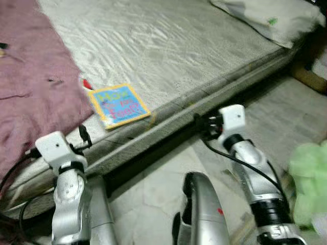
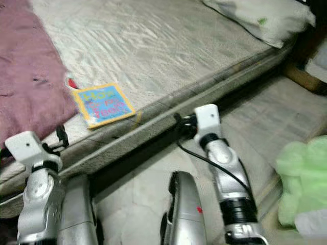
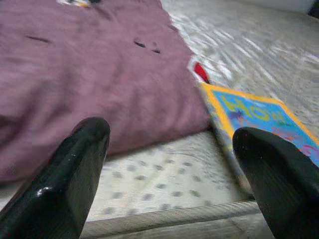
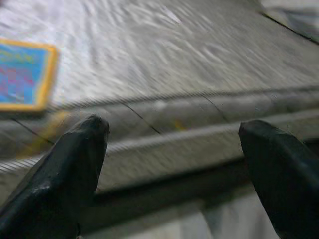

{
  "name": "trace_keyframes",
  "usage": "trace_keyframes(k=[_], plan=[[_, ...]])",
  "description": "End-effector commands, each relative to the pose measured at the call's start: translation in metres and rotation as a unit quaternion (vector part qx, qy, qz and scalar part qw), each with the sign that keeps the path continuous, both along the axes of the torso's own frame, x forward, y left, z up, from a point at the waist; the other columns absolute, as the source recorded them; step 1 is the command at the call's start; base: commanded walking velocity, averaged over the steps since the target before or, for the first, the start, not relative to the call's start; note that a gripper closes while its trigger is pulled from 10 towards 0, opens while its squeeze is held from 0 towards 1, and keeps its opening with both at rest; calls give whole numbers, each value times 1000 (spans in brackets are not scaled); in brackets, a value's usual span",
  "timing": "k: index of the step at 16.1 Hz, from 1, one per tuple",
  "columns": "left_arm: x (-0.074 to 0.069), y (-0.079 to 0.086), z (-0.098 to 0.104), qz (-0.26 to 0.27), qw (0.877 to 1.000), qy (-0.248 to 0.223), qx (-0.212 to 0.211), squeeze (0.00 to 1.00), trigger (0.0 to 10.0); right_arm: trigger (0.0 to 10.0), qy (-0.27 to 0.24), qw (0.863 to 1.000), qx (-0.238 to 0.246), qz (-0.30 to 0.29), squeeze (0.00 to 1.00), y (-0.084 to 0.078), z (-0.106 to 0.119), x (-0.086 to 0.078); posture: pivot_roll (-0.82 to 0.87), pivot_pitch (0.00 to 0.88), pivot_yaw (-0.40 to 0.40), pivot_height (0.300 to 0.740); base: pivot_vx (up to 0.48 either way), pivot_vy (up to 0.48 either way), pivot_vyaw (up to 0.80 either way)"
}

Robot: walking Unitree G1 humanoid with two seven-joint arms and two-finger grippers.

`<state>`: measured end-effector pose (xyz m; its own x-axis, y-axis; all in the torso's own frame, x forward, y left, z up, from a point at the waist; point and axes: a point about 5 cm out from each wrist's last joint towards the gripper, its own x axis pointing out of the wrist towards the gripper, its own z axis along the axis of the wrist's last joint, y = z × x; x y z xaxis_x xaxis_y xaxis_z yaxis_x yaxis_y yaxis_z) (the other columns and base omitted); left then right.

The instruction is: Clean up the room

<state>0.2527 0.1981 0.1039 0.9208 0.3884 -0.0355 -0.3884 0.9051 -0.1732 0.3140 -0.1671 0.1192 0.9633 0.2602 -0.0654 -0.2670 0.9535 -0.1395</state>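
A low mattress (image 1: pixel 194 46) with a pale quilted cover lies on a tiled floor (image 1: pixel 153 194). A mauve blanket (image 1: pixel 30 87) covers the robot's-left part of the mattress. A square book (image 1: pixel 118 105) with a blue cover, yellow border and red lettering lies flat on the quilted surface near the mattress edge, just beside the blanket's border; a small red item (image 1: pixel 87 84) sits at its far corner, partly under the blanket. A pillow (image 1: pixel 271 18) rests at the far right end of the mattress. A pale green, soft-looking object (image 1: pixel 309 181), blurred, lies on the floor at the right.

The left end effector (image 3: pixel 169 164) is open, its two black fingers (image 3: pixel 75 174) spread wide and holding nothing; it is held just short of the mattress edge, facing the blanket border and the near corner of the book. The right end effector (image 4: pixel 174 164) is likewise open and empty, its fingers (image 4: pixel 65 174) apart, pointing at the side seam of the mattress to the right of the book. Both silver arms (image 1: pixel 250 173) reach forward above the floor.
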Motion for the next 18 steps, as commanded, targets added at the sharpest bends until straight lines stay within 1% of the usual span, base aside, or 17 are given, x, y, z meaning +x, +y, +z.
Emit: trace_keyframes(k=[1,2,3,4,6,8,9,11,12,13,14,15,16,17,18], plan=[[10,0,-4,-7,1000,6,-19,0,10000,10000,1,1000,-23,-7,0,-17,4,-6,-133,186,-126,502,0,0,0],[18,-1,-6,-15,999,14,-30,0,10000,10000,4,999,-37,-9,0,-28,5,-14,-158,199,-130,502,0,0,0],[23,-1,-9,-17,999,20,-37,0,10000,10000,6,999,-44,-10,0,-32,6,-17,-163,202,-130,502,0,0,0],[29,-3,-8,-25,998,20,-46,0,10000,10000,8,998,-56,-15,0,-41,7,-25,-199,222,-127,502,0,0,0],[38,-4,-10,-29,998,20,-57,0,10000,10000,11,997,-72,-27,0,-53,10,-34,-230,247,-126,502,0,0,0],[46,-6,-11,-30,997,13,-74,0,10000,10000,19,995,-87,-39,0,-65,13,-46,-264,275,-128,502,0,0,0],[48,-7,-9,-29,996,4,-84,0,10000,10000,21,995,-90,-42,0,-68,14,-50,-267,279,-130,502,0,0,0],[55,0,-1,-8,992,-38,-120,0,10000,10000,28,993,-109,-38,0,-74,17,-59,-288,309,-141,502,0,0,0],[58,4,2,2,989,-59,-138,0,10000,10000,32,992,-112,-40,0,-76,16,-60,-289,308,-143,502,0,0,0],[59,6,3,5,987,-63,-149,0,10000,10000,33,992,-113,-41,0,-76,17,-60,-291,308,-147,502,0,0,0],[63,14,2,11,984,-61,-165,0,10000,10000,30,992,-115,-41,0,-75,20,-57,-299,314,-151,502,0,0,0],[64,16,2,13,984,-61,-169,0,10000,10000,29,992,-115,-40,0,-74,21,-57,-301,315,-151,502,0,0,0],[69,18,-2,7,981,-49,-190,0,10000,10000,28,992,-117,-38,0,-73,23,-57,-307,318,-152,502,0,0,0],[75,18,-6,-5,977,-35,-210,0,10000,10000,27,992,-117,-39,0,-72,24,-56,-308,318,-151,502,0,0,0],[83,15,-12,-30,976,1,-218,0,10000,10000,26,992,-117,-40,0,-72,25,-56,-310,313,-150,502,0,0,0]])
